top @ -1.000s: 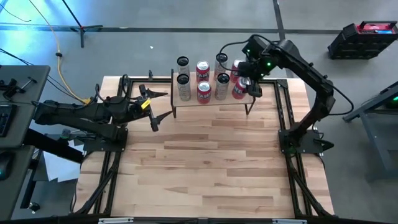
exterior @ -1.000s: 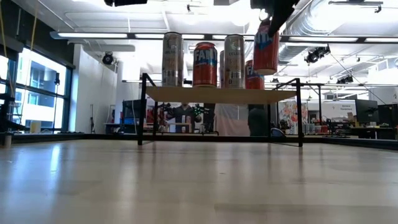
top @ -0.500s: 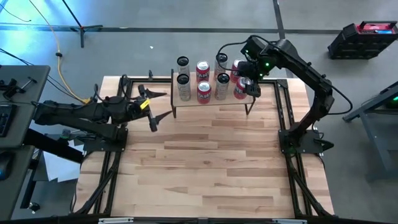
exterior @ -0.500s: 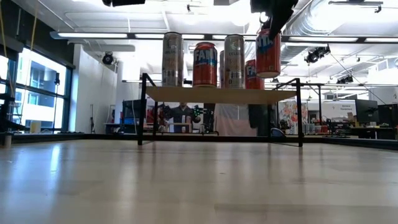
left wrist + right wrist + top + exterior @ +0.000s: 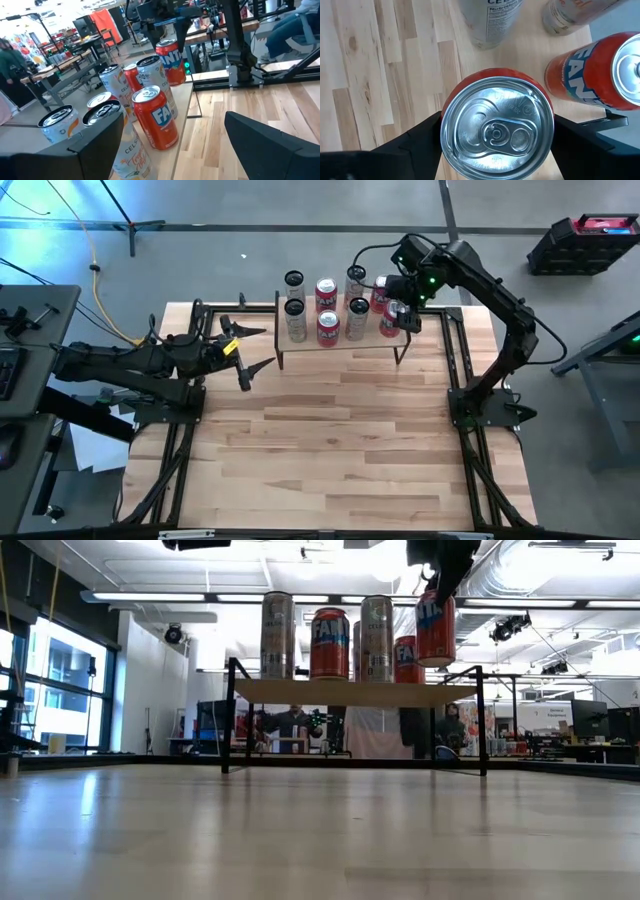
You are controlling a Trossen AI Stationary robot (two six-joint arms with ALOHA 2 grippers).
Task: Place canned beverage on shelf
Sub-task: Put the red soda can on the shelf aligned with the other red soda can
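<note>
The shelf (image 5: 340,338) is a light plank on thin black legs at the table's far edge, also seen in the low view (image 5: 350,692). Several silver and red cans (image 5: 327,326) stand on it in two rows. My right gripper (image 5: 392,315) is shut on a red canned beverage (image 5: 436,628), which hangs just above the plank's right end, next to another red can (image 5: 600,75). My left gripper (image 5: 268,347) is open and level, left of the shelf, with nothing between its fingers. My right gripper pinches the red can's upper wall (image 5: 451,112), just under the rim, between its two fingers (image 5: 420,140). The fingers come from above, pointing steeply down. The can hangs upright, its bottom (image 5: 436,662) a little clear of the plank.
The nearest standing cans are a silver one (image 5: 357,310) to the left of the held can and a red one (image 5: 380,285) behind it. The wooden table (image 5: 340,440) in front of the shelf is bare. A black frame rail (image 5: 455,360) runs along the table's right side.
My right gripper has sunk a little toward the shelf's right end with the red can. The can was tilted a second ago and now hangs upright, nearer to the plank.
</note>
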